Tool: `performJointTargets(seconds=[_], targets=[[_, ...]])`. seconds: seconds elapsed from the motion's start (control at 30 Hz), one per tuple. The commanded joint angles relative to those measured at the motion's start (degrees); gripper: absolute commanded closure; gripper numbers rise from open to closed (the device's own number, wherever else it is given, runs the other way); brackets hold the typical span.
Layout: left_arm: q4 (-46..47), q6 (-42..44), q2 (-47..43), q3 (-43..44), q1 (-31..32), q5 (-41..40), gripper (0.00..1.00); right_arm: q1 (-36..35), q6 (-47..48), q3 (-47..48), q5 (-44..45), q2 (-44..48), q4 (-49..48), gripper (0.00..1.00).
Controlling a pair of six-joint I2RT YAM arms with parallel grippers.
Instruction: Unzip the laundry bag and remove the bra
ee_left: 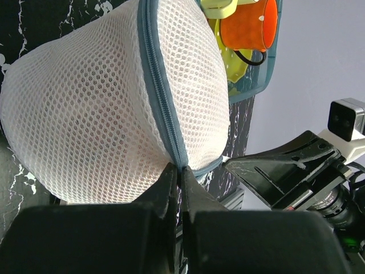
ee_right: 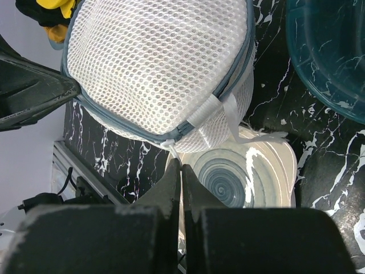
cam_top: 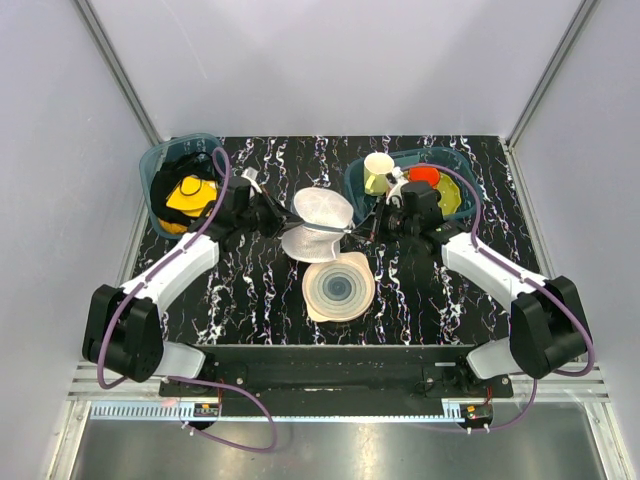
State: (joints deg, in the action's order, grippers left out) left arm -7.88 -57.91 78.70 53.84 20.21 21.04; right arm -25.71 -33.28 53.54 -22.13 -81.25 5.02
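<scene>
We see the laundry bag filling the upper view, its grey-blue zip running round the rim; the right gripper has its jaws pressed together at the zip's lower end; below lies the ringed plate; a teal tub sits upper right.

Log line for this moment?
left hand: shut on laundry bag seam | right hand: shut by zip end | zip: closed | bra: unseen

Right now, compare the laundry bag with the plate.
The laundry bag is domed white mesh; the plate is flat, with blue-grey rings. The laundry bag has a zip round its rim; the plate has none. Both are round and pale.
</scene>
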Motion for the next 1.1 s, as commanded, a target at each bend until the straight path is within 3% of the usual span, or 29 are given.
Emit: performJointTargets(seconds=[0.0,0.03,0.07,0.1,0.13,0.17,0.23,0.37,0.4,0.43,0.5,0.53,0.6,1.07], targets=[[2.69,2.36,-1.18,0.38,-2.01,-0.21,1.0,1.81,3.3,0.07,1.83,1.62,3.86,1.0],[2.87,2.71,-1.18,0.38,-2.01,-0.12,1.0,1.81,3.31,0.25,1.83,1.71,4.03,1.0],[2.96,2.89,-1.26,0.38,-1.93,-0.03,1.0,1.81,3.48,0.42,1.83,1.8,4.73,0.93],[2.96,3.15,-1.61,0.47,-1.93,-0.12,1.0,1.81,3.66,0.69,2.0,1.8,5.26,0.79],[2.7,3.94,-1.79,0.82,-1.93,-0.21,1.0,1.9,4.01,1.47,2.26,1.89,5.7,0.52],[2.52,4.55,-2.05,1.17,-1.93,-0.9,1.0,1.81,4.1,1.92,2.7,1.97,6.66,0.41],[1.9,6.65,-2.84,1.7,-1.93,-1.61,1.0,1.81,4.45,3.4,3.06,2.67,7.28,0.27],[3.83,9.13,-4.07,1.62,-1.93,-0.22,1.0,1.81,4.45,6.13,2.8,3.21,8.25,0.25],[3.84,9.48,-4.25,1.7,-1.93,0.05,0.95,1.81,4.36,6.57,2.97,3.29,8.34,0.24],[3.66,10.18,-4.6,1.7,-1.93,0.32,0.72,1.81,4.1,7.36,2.97,3.56,8.52,0.24],[2.62,11.23,-6.09,1.61,-2.01,-0.2,0.49,1.81,4.01,7.89,3.32,3.82,8.69,0.24],[1.74,12.55,-6.71,1.79,-2.01,-0.82,0.3,1.81,3.84,8.33,3.32,3.91,8.69,0.24],[-1.76,14.39,-8.38,2.92,-2.1,-3.62,0.21,1.81,3.66,8.69,3.5,3.91,8.87,0.24],[-13.9,22.13,-5.84,8.73,-2.98,-12.67,0.13,1.72,3.57,9.21,2.8,3.03,9.31,0.25]])
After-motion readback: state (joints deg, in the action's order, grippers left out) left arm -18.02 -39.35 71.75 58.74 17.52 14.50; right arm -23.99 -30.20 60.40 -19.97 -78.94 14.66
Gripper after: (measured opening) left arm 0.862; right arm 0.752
